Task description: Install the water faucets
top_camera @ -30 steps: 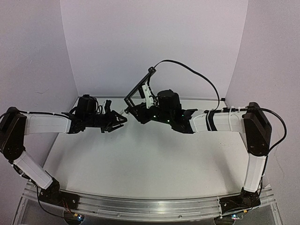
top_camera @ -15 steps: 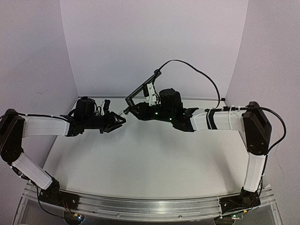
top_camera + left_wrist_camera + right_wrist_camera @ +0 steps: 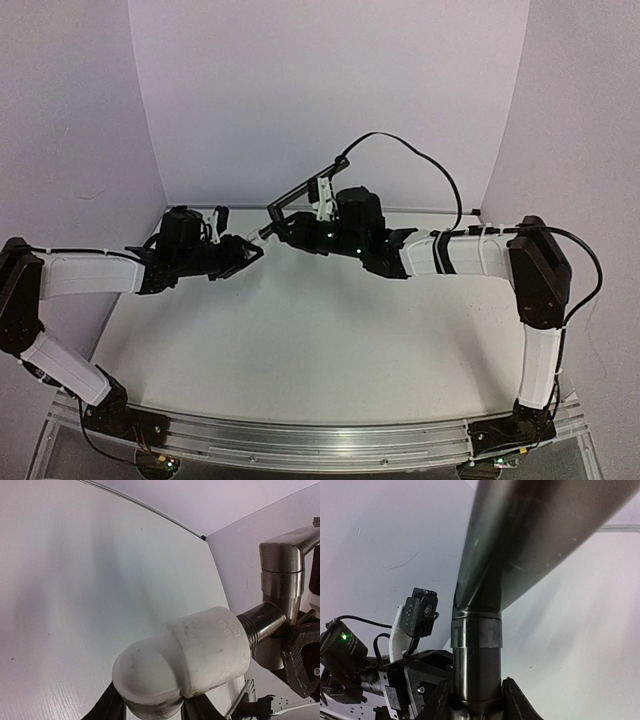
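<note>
My left gripper (image 3: 243, 256) is shut on the white plastic elbow fitting (image 3: 190, 657), its fingers (image 3: 112, 709) under the fitting. The dark metal faucet (image 3: 281, 575) has its threaded end (image 3: 254, 625) entering the fitting's mouth. My right gripper (image 3: 287, 229) is shut on the faucet body (image 3: 476, 652), with fingertips (image 3: 517, 700) on both sides. The faucet's long spout (image 3: 535, 535) runs up and to the right in the right wrist view. In the top view the faucet rod (image 3: 297, 192) slants up to the right above the two grippers, which meet above the table at the back.
The white table (image 3: 320, 350) lies below, with lilac walls (image 3: 330, 90) behind and at both sides. A black cable (image 3: 420, 160) loops over the right arm. The left wrist camera (image 3: 420, 612) shows close to the faucet in the right wrist view.
The faucet rod has swung from steep to a flatter slant. Both grippers have shifted slightly up and back, still joined at the fitting.
</note>
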### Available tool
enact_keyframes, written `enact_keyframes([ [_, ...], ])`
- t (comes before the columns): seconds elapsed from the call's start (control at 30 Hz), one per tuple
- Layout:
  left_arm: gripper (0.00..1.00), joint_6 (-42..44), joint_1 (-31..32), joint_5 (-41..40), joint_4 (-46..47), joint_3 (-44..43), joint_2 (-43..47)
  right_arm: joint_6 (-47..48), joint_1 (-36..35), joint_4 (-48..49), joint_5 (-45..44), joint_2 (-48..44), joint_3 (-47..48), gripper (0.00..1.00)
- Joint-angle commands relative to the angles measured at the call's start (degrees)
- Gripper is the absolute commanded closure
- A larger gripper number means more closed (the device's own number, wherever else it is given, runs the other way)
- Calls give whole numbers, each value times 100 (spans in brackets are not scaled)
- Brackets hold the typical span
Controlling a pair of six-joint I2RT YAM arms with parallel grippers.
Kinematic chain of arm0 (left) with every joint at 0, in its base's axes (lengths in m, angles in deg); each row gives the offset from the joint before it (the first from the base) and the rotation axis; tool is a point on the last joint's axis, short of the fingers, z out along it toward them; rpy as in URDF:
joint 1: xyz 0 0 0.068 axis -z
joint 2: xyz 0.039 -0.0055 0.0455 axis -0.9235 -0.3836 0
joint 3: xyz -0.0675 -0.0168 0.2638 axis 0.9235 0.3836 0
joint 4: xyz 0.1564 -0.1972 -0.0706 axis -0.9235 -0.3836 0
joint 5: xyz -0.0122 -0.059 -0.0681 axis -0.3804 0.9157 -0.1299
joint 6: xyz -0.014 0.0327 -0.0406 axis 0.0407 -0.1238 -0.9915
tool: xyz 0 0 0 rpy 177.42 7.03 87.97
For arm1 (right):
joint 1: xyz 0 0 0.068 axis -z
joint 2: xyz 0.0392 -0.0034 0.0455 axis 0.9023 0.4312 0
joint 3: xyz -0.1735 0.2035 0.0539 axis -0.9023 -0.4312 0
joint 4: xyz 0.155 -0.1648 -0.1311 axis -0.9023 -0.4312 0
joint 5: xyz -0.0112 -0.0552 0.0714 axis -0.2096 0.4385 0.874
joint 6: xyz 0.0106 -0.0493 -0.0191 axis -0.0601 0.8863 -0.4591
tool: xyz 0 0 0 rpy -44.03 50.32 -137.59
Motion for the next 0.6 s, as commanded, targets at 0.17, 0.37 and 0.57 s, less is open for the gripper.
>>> enact_keyframes([
  [0.17,100,693,580,-277,954,-465,399,-982,-166,180,321,367,451,100],
  [0.37,100,914,709,-603,1041,-523,393,-1459,-116,268,385,474,488,100],
  [0.57,100,1357,891,-1020,944,-551,465,-1940,-14,294,572,544,562,100],
])
